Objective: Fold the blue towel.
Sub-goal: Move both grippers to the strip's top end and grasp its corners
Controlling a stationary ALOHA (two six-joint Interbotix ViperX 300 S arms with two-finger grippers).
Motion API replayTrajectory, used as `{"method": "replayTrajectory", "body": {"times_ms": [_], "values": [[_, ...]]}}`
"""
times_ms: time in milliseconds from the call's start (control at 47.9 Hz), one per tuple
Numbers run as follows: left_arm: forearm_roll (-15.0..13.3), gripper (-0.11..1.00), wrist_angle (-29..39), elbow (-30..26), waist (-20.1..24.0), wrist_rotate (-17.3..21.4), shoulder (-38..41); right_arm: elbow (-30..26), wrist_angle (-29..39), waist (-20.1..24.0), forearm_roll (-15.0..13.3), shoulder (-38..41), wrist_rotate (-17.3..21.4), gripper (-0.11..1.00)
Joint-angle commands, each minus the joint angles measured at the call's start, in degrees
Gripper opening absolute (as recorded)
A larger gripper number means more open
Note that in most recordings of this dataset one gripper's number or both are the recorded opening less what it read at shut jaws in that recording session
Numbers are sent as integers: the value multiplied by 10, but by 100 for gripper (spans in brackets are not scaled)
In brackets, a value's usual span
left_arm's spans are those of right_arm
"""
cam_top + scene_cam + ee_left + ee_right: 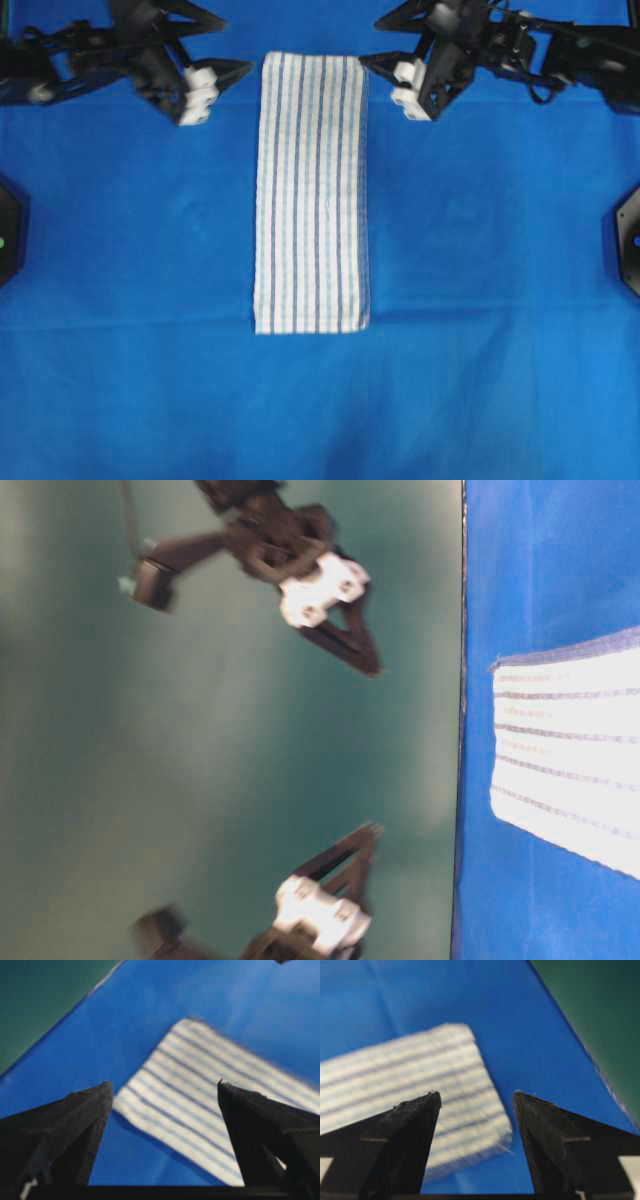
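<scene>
Flanking blue towel (312,195) | left gripper (245,70) spread | right gripper (368,62) spread

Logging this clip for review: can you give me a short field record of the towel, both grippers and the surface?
towel: blue towel, long narrow strip, flat, stripes running lengthwise
surface: blue table covering
left gripper: left gripper, fingers apart, empty, beside the towel's far left corner, not touching
right gripper: right gripper, fingers apart, empty, beside the far right corner
contact: none visible
</scene>
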Motion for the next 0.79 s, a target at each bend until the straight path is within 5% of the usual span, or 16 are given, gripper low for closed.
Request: {"method": "replayTrajectory", "body": {"times_ms": [0, 313, 605, 688, 772], "values": [[-1, 80, -7, -40, 11, 1, 51, -21, -5, -12, 2, 25, 1, 63], [-1, 80, -12, -101, 37, 1, 178, -56, -19, -41, 2, 129, 0, 63], [-2, 78, -17, -114, 37, -5, 208, -73, -18, -40, 3, 171, 1, 63], [-2, 73, -16, -114, 36, -4, 213, -72, -18, -40, 2, 171, 1, 62], [-2, 57, -18, -114, 31, -5, 218, -72, -18, -36, 2, 171, 1, 59]]}}
